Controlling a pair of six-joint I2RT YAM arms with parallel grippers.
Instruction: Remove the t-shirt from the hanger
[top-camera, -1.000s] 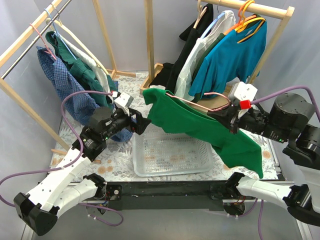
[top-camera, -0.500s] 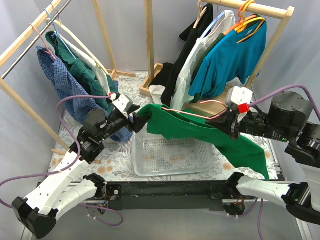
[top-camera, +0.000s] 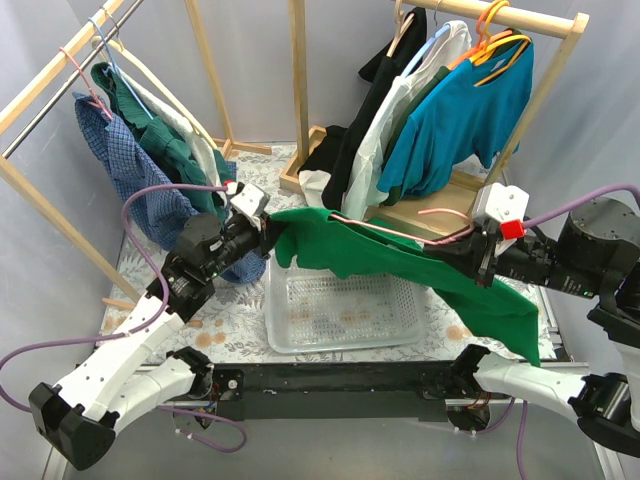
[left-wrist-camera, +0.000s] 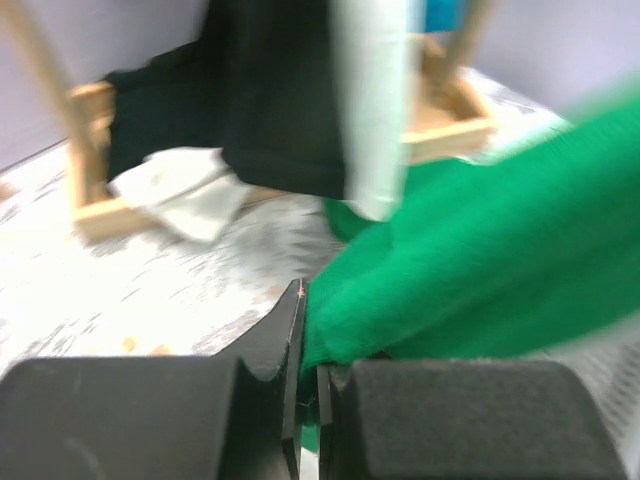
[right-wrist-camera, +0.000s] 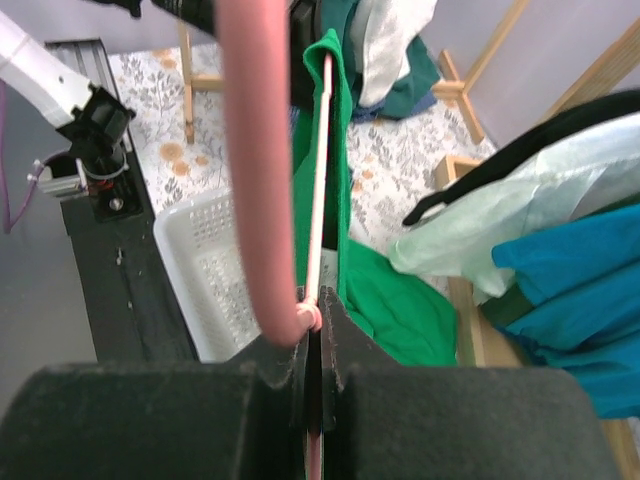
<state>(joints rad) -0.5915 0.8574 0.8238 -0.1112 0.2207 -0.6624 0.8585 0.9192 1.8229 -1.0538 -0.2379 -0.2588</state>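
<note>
**Green tee strung between both arms above the basket**

A black rail (top-camera: 330, 380) runs along the near edge and carries the arm bases. Behind it the table (top-camera: 225, 335) wears a flower-print cloth. A white slotted basket (top-camera: 340, 346) sits on the cloth near the middle of the near edge.

Over the basket hangs the green t-shirt (top-camera: 400, 265), drawn out in the air from left of centre toward the near right corner. There its loose end droops past the table's edge. The left gripper (top-camera: 272, 240) is closed on the shirt's left end, and its wrist view shows green cloth nipped between the black pads (left-wrist-camera: 130, 420). The pink hanger (top-camera: 400, 228) lies along the shirt's upper edge, partly inside the cloth. The right gripper (top-camera: 472, 255) is clamped on the hanger near its hook.

Farther back, a wooden rack (top-camera: 60, 222) lines the left edge. A blue checked shirt (top-camera: 120, 165) and a dark green garment (top-camera: 165, 150) hang from it close behind the left arm. A wooden post (top-camera: 298, 80) rises at the middle of the far edge. At the far right corner a second rack (top-camera: 520, 17) holds a teal shirt (top-camera: 470, 120), a white garment (top-camera: 390, 120) and a black garment (top-camera: 375, 90). These crowd in just behind the hanger. Pale grey curtains (top-camera: 250, 60) close off the room beyond.
</note>
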